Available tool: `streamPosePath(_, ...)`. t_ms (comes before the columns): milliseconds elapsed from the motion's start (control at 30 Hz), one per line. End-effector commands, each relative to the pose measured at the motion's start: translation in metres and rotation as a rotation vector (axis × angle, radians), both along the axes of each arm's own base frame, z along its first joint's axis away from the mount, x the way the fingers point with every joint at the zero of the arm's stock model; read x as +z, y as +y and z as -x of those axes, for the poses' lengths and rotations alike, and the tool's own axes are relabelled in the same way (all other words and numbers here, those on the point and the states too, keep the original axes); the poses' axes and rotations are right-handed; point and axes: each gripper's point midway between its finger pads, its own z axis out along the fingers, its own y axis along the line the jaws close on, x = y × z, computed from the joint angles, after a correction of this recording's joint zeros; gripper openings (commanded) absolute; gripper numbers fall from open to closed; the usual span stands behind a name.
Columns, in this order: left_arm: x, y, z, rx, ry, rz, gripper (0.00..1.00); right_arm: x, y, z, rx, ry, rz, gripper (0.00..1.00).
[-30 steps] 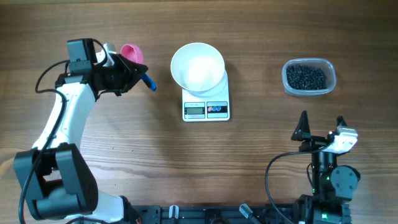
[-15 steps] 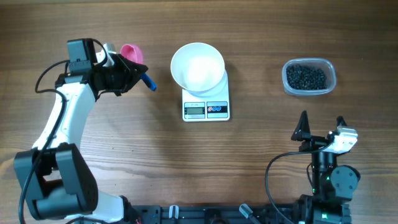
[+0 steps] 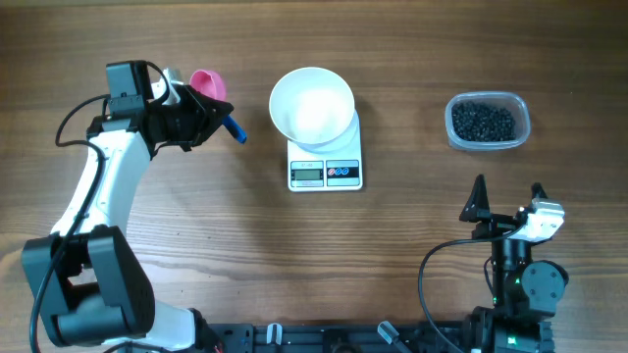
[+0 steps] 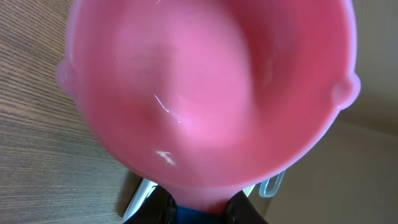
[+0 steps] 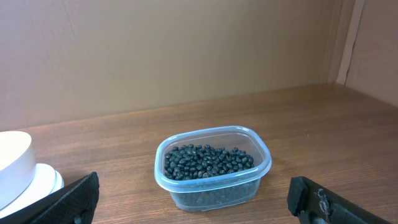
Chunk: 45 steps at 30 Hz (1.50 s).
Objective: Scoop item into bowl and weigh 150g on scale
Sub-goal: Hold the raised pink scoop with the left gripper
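My left gripper [image 3: 210, 110] is shut on the blue handle [image 3: 236, 130] of a pink scoop [image 3: 205, 80], left of the scale. In the left wrist view the scoop's cup [image 4: 211, 87] fills the frame and is empty, with my left gripper [image 4: 200, 213] clamped on the handle below it. The white bowl [image 3: 312, 105] stands empty on the white scale [image 3: 326, 173]. The black beans [image 3: 483, 121] lie in a clear tub at the right; in the right wrist view the beans [image 5: 208, 160] sit straight ahead of my open right gripper [image 5: 199, 208]. The bowl's edge [image 5: 13, 162] shows at far left.
The clear plastic tub [image 3: 520, 133] sits at the table's back right, just beyond my right gripper. A brown wall [image 5: 186, 50] rises behind the table. Bare wood [image 3: 392, 245] lies between the scale, the tub and the front edge.
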Motion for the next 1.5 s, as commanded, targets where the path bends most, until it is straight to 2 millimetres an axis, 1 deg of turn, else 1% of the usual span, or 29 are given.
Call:
streamPosePath(0,0.014,0.001,-0.004,0.005,-0.042,-0.013,0.04,-0.001,-0.004,0.0,-0.019,0.005,-0.004,1.0)
streamPosePath(800,0.015,0.001,-0.005,0.005,-0.048,-0.014,0.04,-0.001,-0.004,0.0,-0.019,0.005,-0.003,1.0)
streamPosePath(967,0.015,0.007,-0.006,0.019,-0.049,-0.014,0.04,-0.001,-0.003,0.0,-0.018,0.004,-0.004,1.0)
streamPosePath(1000,0.015,0.007,-0.007,0.02,-0.051,-0.014,0.04,-0.001,0.0,0.0,0.001,0.004,-0.007,1.0)
streamPosePath(1033,0.016,0.007,-0.007,0.02,-0.052,-0.014,0.04,-0.001,0.001,0.0,0.008,0.002,-0.015,1.0)
streamPosePath(1167,0.016,0.007,-0.007,0.022,-0.053,-0.013,0.04,0.003,0.003,-0.001,0.018,-0.034,-0.212,1.0)
streamPosePath(1233,0.016,0.007,-0.007,0.025,-0.049,-0.009,0.04,0.008,0.006,-0.001,0.033,-0.063,-0.292,1.0)
streamPosePath(1300,0.016,0.007,-0.007,0.039,-0.035,0.008,0.04,0.022,0.015,-0.001,0.093,-0.104,-0.28,1.0)
streamPosePath(1367,0.02,0.002,-0.006,0.039,-0.025,0.051,0.04,0.037,0.02,0.001,0.125,-0.134,-0.272,1.0)
streamPosePath(1433,0.031,-0.007,-0.007,0.005,-0.051,0.118,0.04,0.062,0.027,0.005,0.169,-0.167,-0.266,1.0)
streamPosePath(1467,0.04,-0.014,-0.008,-0.03,-0.082,0.159,0.04,0.075,0.03,0.007,0.185,-0.179,-0.28,1.0)
